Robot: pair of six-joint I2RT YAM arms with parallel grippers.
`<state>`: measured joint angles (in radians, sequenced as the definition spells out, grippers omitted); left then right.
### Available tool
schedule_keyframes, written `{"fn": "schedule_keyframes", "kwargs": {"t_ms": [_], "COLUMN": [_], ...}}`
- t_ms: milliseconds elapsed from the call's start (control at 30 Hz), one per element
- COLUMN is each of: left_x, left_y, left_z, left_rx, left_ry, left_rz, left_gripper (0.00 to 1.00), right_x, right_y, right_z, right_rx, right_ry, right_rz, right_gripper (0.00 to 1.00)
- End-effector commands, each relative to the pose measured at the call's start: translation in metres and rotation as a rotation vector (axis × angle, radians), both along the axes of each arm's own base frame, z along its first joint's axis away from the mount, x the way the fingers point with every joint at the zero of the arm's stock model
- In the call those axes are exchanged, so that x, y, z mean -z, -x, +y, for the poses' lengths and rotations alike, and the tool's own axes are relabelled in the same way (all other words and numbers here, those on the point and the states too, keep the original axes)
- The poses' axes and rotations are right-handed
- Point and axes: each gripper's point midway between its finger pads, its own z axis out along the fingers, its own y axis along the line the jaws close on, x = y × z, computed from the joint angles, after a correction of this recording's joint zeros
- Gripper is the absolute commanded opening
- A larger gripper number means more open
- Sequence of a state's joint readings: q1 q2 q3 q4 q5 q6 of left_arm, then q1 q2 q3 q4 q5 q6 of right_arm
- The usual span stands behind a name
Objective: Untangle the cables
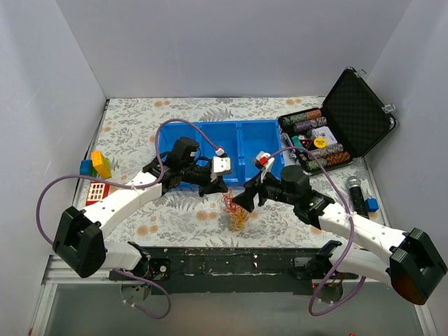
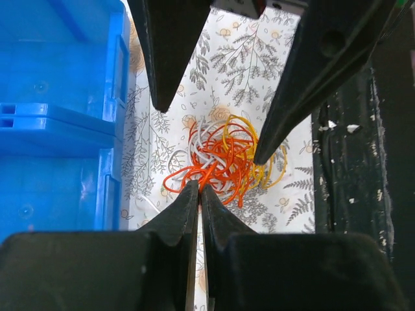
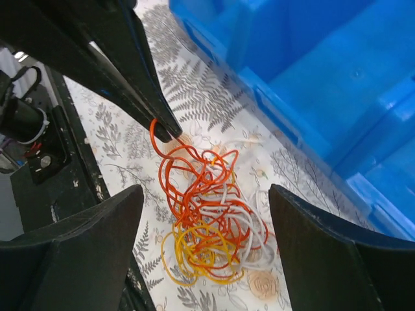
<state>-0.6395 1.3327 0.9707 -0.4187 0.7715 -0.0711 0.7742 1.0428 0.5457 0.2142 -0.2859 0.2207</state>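
1. One tangle of cables [image 2: 224, 159] hung from the left claw above the floral cloth [image 1: 133, 122], just in front of the bin and between the two claws. Three colours could be told: orange, yellow and white, all interlaced. The number of separate cords could not be counted.
2. Left claw [image 2: 198, 192]: the two fingers were pressed together, pinching one orange loop at the edge of the tangle. In the right wrist view the loop hung hooked at the fingertips [image 3: 165, 129], with the rest of the tangle in the air below.
3. Right claw [image 3: 206, 194]: its two fingers were spread wide, one on either side of the tangle, above it and touching no cord that could be seen.
4. One blue bin [image 1: 234, 150] with three compartments stood on the cloth just beyond the cables.
5. One black case [image 1: 360, 112] stood open at the right rear, holding rows of chips [image 1: 311, 126]; the row count was unclear.
6. One microphone [image 1: 355, 192] lay in front of the case.
7. Blocks [image 1: 98, 164] in yellow, green and blue sat in one cluster at the left edge, well apart from the cables.
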Motion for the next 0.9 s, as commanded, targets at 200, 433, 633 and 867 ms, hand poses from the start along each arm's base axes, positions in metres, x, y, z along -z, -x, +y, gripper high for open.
{"fn": "schedule_keyframes", "kwargs": {"t_ms": [200, 433, 633, 867], "left_x": [-0.054, -0.11, -0.163, -0.212], "left_y": [0.012, 0.006, 0.003, -0.01], "left_z": [-0.014, -0.025, -0.025, -0.008], "left_rx": [-0.036, -0.069, -0.113, -0.228], "left_ry": [0.095, 0.186, 0.273, 0.341], "left_rz": [0.05, 0.022, -0.033, -0.189], "left_gripper": [0.0, 0.0, 0.0, 0.0], "right_x": [-0.057, -0.036, 0.006, 0.053], "right_y": [0.004, 0.01, 0.025, 0.039], "right_z": [0.039, 0.06, 0.055, 0.025], "right_rx": [-0.141, -0.208, -0.235, -0.179], "right_ry": [-0.206, -0.208, -0.155, -0.055], "right_rz": [-0.219, -0.045, 0.068, 0.121], "right_gripper": [0.88, 0.66, 0.52, 0.51]}}
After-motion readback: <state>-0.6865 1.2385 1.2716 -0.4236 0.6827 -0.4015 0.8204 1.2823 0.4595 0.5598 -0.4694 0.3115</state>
